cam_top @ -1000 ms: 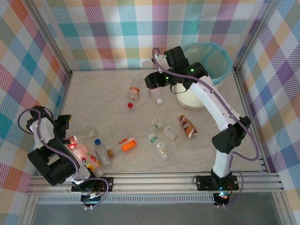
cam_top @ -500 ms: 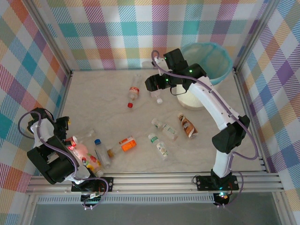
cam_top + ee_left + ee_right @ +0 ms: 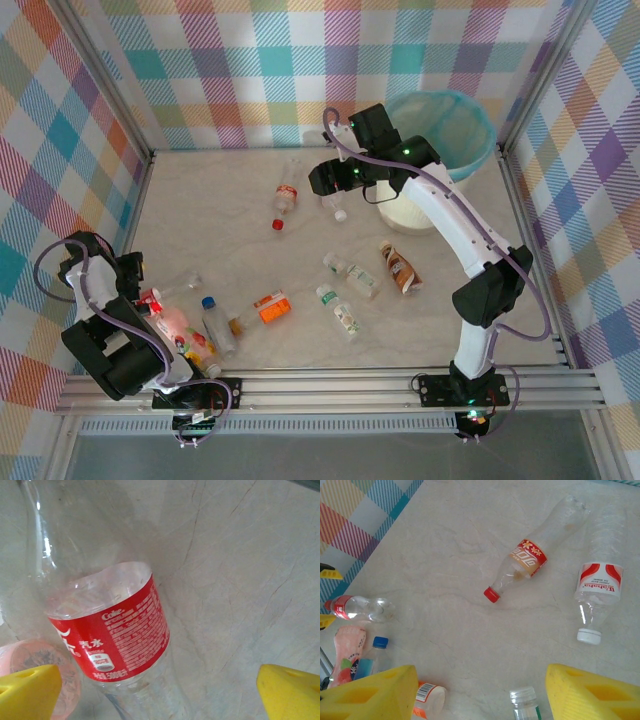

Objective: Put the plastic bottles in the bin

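Bottle (image 3: 112, 630), red-labelled, between spread fingers of left hand (image 3: 160, 692)

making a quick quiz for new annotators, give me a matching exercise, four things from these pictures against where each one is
Things
1. bin
2. brown-labelled bottle
3. blue-capped bottle
4. Coke-labelled bottle

Places
A. lying between a pink bottle and an orange-labelled bottle
B. between the open yellow fingers of the left gripper
C. in the far right corner of the table
D. lying on the table just on the near side of the bin

Pairs: 1-C, 2-D, 3-A, 4-B
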You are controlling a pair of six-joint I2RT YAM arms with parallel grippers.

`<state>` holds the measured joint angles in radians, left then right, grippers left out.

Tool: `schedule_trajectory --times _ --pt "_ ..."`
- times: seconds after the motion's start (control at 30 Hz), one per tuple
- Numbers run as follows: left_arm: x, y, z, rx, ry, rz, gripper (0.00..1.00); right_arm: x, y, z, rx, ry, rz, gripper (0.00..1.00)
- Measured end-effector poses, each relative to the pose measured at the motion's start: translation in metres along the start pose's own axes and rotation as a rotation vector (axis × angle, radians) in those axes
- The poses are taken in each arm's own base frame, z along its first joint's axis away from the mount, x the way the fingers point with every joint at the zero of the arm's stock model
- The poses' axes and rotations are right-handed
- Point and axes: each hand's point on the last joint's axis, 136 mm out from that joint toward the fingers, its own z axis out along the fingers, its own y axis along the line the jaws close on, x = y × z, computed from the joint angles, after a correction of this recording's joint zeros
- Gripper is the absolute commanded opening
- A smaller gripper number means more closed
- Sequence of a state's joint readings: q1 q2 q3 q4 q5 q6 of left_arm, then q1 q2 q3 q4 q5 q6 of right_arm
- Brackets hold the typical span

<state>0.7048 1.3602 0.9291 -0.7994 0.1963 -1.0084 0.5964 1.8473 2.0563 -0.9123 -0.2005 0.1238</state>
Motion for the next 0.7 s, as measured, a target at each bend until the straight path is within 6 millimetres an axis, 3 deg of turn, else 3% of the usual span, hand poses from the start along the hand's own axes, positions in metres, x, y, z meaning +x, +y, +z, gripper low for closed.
schedule_trajectory --times 0.13,0.33,0.7 --pt "0.003 0.01 0.009 -0.024 0.013 -0.015 1.0 0.002 -0.001 0.006 -0.006 0.01 0.004 0.69" --pt "0.001 0.008 0.029 -0.058 0.048 -0.023 1.0 0.004 -0.003 0.012 -0.007 0.024 0.008 0.69" --pt "-0.006 0.007 0.06 -0.097 0.071 0.002 0.89 0.007 -0.006 0.02 -0.004 0.041 0.016 0.68"
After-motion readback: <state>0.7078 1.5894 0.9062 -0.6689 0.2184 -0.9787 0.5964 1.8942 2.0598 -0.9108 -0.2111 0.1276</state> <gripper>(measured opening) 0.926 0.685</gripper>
